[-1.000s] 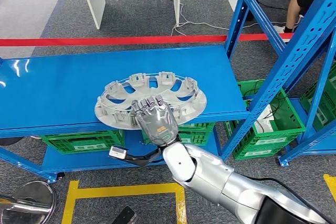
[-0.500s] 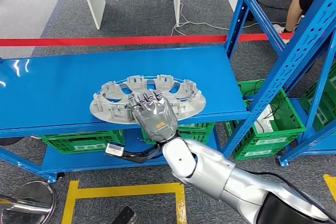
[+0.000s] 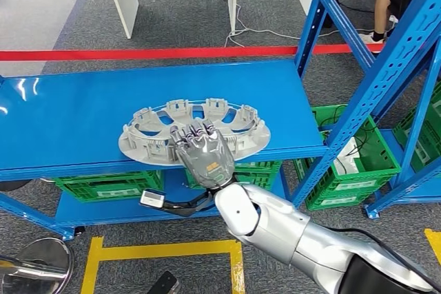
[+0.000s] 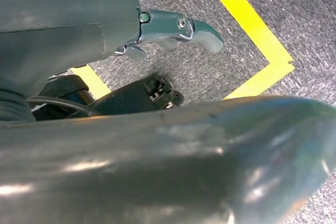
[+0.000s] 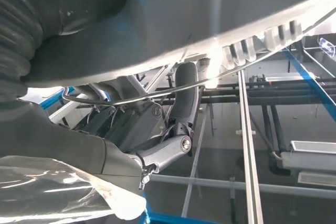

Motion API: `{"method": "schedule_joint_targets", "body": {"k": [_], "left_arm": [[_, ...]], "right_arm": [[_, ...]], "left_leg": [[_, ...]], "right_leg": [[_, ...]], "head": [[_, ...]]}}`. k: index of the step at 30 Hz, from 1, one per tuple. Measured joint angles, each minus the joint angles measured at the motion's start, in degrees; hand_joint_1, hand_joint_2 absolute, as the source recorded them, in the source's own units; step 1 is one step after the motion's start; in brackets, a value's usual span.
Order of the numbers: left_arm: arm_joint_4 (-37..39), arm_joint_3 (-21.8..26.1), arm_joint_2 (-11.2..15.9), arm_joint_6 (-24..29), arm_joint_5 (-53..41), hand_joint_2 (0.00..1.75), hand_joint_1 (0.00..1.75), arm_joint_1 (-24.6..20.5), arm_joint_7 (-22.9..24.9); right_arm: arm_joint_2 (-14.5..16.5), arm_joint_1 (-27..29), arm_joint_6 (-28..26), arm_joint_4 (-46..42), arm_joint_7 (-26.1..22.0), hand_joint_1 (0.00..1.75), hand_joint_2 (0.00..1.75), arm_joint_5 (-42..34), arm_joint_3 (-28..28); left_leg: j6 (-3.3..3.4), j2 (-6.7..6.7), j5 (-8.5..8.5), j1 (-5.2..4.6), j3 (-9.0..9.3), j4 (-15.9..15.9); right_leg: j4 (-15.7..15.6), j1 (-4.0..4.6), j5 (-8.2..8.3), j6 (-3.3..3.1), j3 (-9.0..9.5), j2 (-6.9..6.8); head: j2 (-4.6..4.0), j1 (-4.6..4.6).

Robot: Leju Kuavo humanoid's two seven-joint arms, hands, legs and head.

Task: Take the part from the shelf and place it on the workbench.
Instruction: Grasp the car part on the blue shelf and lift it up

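since the earlier frame the part (image 3: 193, 131) has slid slightly left along the shelf (image 3: 78, 118). right hand (image 3: 202, 155) fingers clamp its near rim, which overhangs the shelf edge. step: extraction. next: lift clear, keep level, carry to worktop.

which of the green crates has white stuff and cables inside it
The green crate on the floor to the right of the shelf, between the blue uprights. It sits in the open with a white item and cables inside; two other crates are tucked under the blue shelf, and another is at the far right behind the rack upright.

A workshop: blue steel racking (image 3: 364, 80), green crates (image 3: 353, 170), floor tape (image 3: 156, 54).
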Motion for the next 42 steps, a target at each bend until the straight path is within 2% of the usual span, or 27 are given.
{"method": "schedule_joint_targets", "body": {"k": [25, 42], "left_arm": [[0.0, -0.6, 0.1, 0.4, 0.3, 0.0, 0.0, 0.0, 0.3], [0.0, -0.8, 0.5, 0.6, 1.0, 0.0, 0.0, 0.0, 0.2]], "right_arm": [[-1.2, -0.1, 0.0, -2.8, 0.0, 1.75, 1.75, 0.0, -1.1], [-4.8, -3.0, 0.0, -12.9, 0.0, 1.75, 1.75, 0.0, -5.9]], "left_leg": [[0.0, 0.0, 0.0, 0.0, 0.0, 0.0], [0.0, 0.0, 0.0, 0.0, -0.1, 0.0]], "right_leg": [[0.0, 0.0, 0.0, 0.0, 0.0, 0.0], [0.0, 0.0, 0.0, 0.0, -0.1, 0.0]], "head": [[0.0, -0.01], [0.0, 0.0]]}}
